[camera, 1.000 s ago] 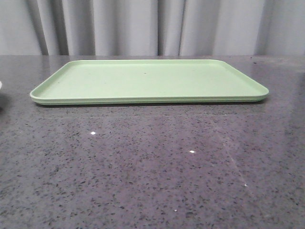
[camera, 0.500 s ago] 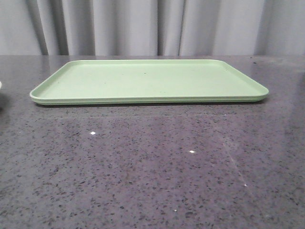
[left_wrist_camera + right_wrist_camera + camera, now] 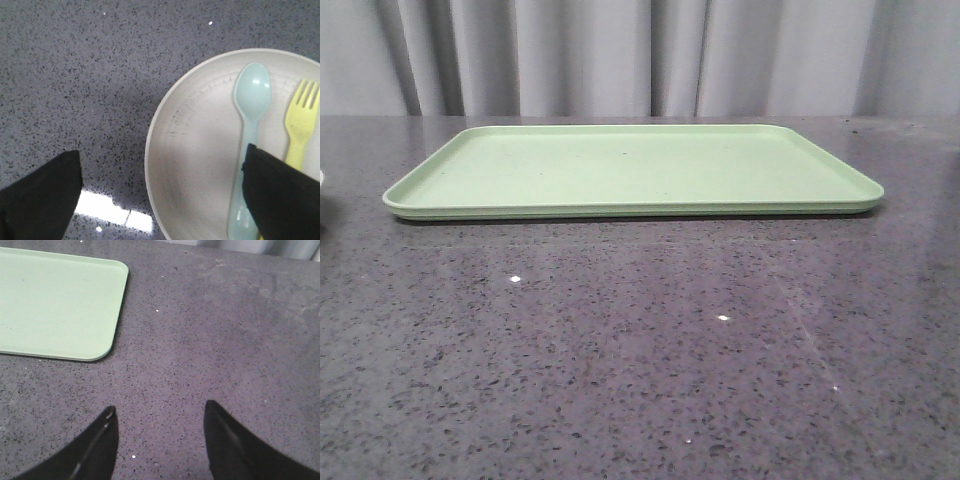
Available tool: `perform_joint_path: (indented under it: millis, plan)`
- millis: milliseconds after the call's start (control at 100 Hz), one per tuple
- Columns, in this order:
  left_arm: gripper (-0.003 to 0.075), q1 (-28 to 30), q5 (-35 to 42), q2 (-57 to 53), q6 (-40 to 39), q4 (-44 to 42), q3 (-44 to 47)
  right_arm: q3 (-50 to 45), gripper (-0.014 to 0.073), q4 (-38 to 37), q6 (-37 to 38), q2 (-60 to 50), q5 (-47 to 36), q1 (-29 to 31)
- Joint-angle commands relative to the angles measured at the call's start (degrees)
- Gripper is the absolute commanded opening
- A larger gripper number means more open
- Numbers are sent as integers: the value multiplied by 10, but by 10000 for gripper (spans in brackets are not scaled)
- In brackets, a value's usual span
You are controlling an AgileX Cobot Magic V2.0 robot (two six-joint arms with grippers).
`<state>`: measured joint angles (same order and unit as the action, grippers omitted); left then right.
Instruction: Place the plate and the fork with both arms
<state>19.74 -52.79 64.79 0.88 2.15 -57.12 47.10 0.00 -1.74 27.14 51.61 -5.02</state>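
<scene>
Up above the plate [image 3: 200, 165], the left gripper [image 3: 160, 200] was open wide, with the fork [image 3: 300, 120] and a blue spoon [image 3: 250, 130] below it. The right gripper [image 3: 160, 440] was open over the tabletop [image 3: 225, 340].

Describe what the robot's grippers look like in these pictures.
Only fingers show. The left gripper has two broad matte black fingers with blunt, angular ends. The right gripper has two matte black fingers with blunt ends. No cables, markings or arm links are visible in any view.
</scene>
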Motion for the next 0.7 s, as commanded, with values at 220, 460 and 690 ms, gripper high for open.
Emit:
perform_joint_path:
  millis: [220, 460, 690]
  plan:
    - [618, 15, 38, 75, 10, 20, -17, 13, 403, 0, -1, 9, -44, 5]
    - [618, 15, 48, 107, 10, 21, -16, 13, 403, 0, -1, 9, -45, 5]
    - [618, 15, 60, 133, 10, 22, -12, 13, 403, 0, -1, 9, -52, 5]
